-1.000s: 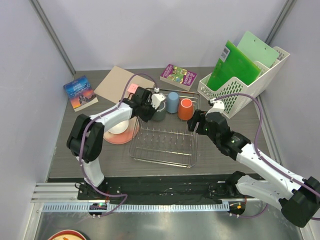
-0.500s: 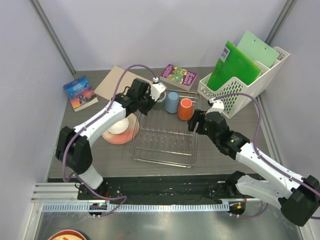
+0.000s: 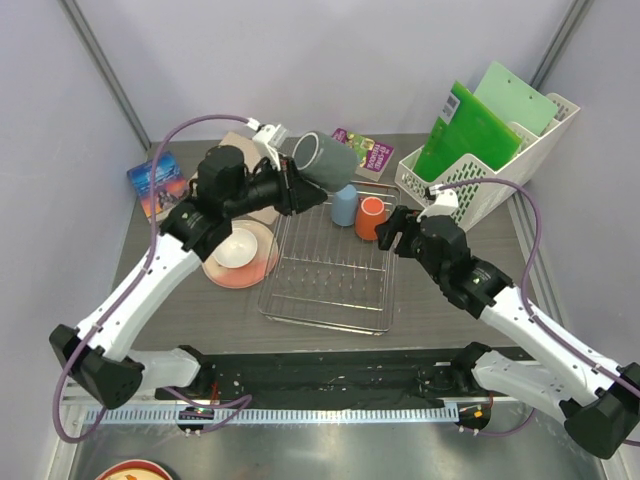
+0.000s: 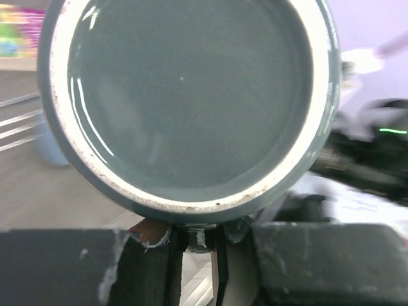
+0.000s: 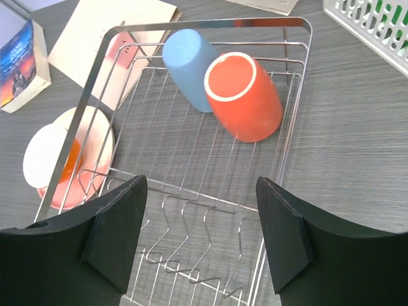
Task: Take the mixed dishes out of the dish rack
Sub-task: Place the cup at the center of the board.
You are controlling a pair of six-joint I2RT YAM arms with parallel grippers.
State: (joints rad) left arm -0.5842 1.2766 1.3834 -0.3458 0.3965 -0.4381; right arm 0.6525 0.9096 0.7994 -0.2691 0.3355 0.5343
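My left gripper (image 3: pixel 297 186) is shut on the handle of the dark grey mug (image 3: pixel 326 159) and holds it high above the far left corner of the dish rack (image 3: pixel 330 300). The mug's base fills the left wrist view (image 4: pixel 185 102). The light blue cup (image 3: pixel 345 205) and the orange mug (image 3: pixel 371 217) lie at the far end of the rack, also in the right wrist view, cup (image 5: pixel 189 61), mug (image 5: pixel 243 95). The pink plate (image 3: pixel 262 262) with the white bowl (image 3: pixel 238 247) on it sits left of the rack. My right gripper (image 3: pixel 393 232) is open by the orange mug.
A white perforated file holder (image 3: pixel 480 185) with green folders stands at the back right. Two books (image 3: pixel 158 185) (image 3: pixel 358 152) and a brown cardboard sheet (image 3: pixel 235 160) lie at the back. The rack (image 5: pixel 210 210) has wire prongs near its front.
My left gripper has lifted the dark grey mug out of the rack and swung it up and back. The right gripper has risen slightly.
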